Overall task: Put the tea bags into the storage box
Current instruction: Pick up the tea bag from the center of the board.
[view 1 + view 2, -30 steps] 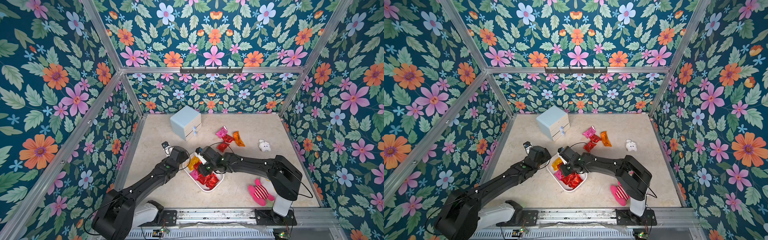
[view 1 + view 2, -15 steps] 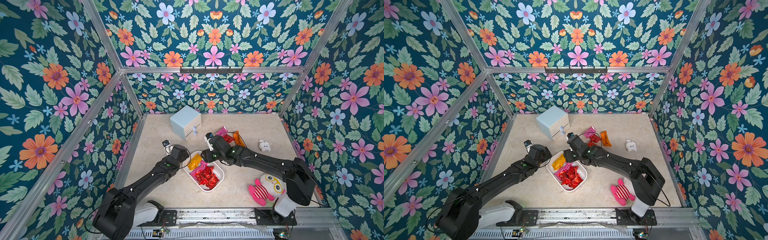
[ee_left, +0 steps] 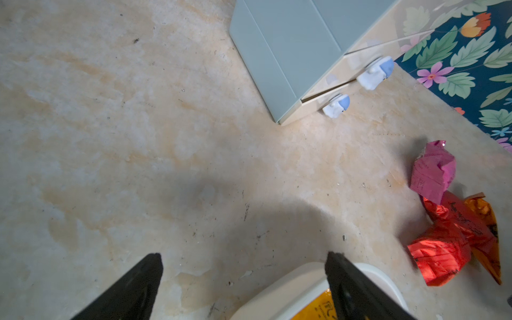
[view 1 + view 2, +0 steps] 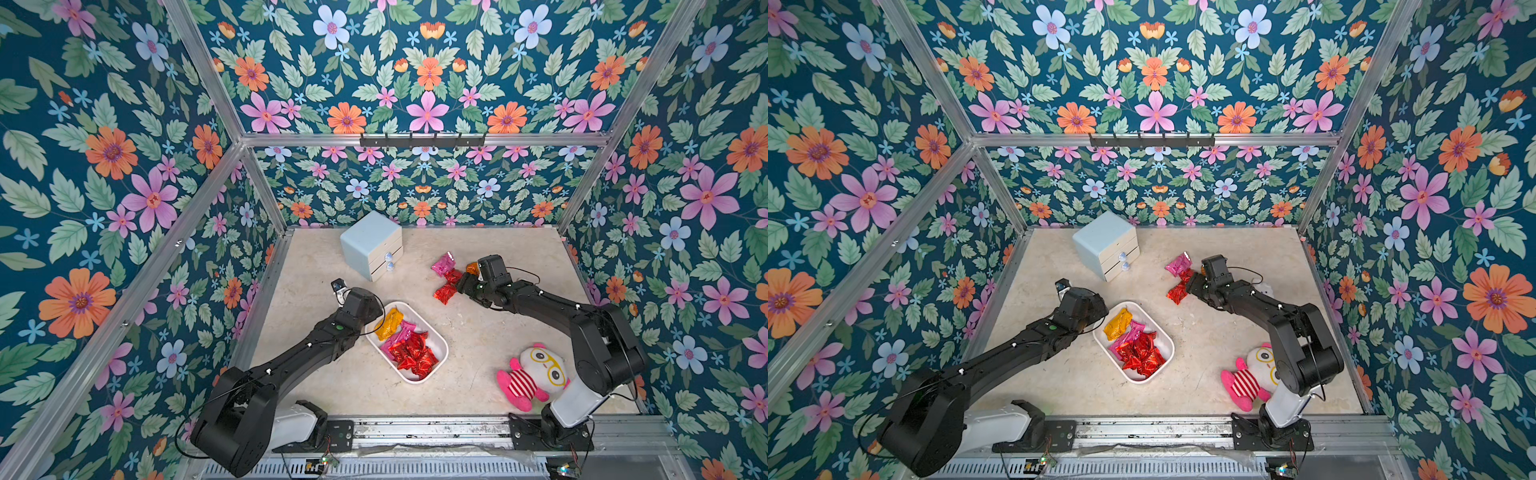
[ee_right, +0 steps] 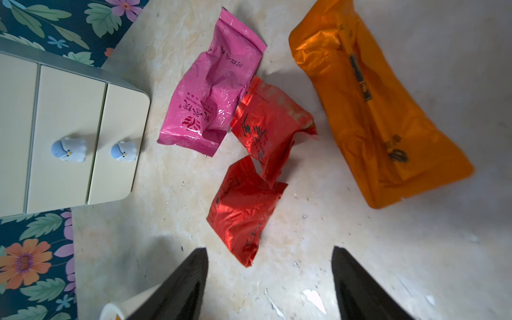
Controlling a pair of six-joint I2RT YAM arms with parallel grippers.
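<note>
The storage box (image 4: 444, 347) is a white oblong tray at mid-table, holding an orange tea bag (image 4: 388, 323), pink ones and several red ones (image 4: 413, 353). Behind it to the right lie loose tea bags: a pink (image 5: 213, 91), two red (image 5: 270, 122) (image 5: 241, 207) and an orange (image 5: 371, 110). My right gripper (image 5: 270, 249) hovers just short of the nearer red bag, open with nothing between its fingers. At the box's left end my left gripper (image 3: 245, 255) is open and empty, one finger over the rim (image 3: 291, 282).
A pale blue drawer unit (image 4: 372, 245) stands at the back, left of the loose bags. A pink-and-white plush toy (image 4: 534, 376) lies at the front right beside the right arm's base. Flowered walls close in three sides.
My right arm has swung from over the storage box back to the loose tea bags, and its jaws have opened wide. The left arm has stayed put.
</note>
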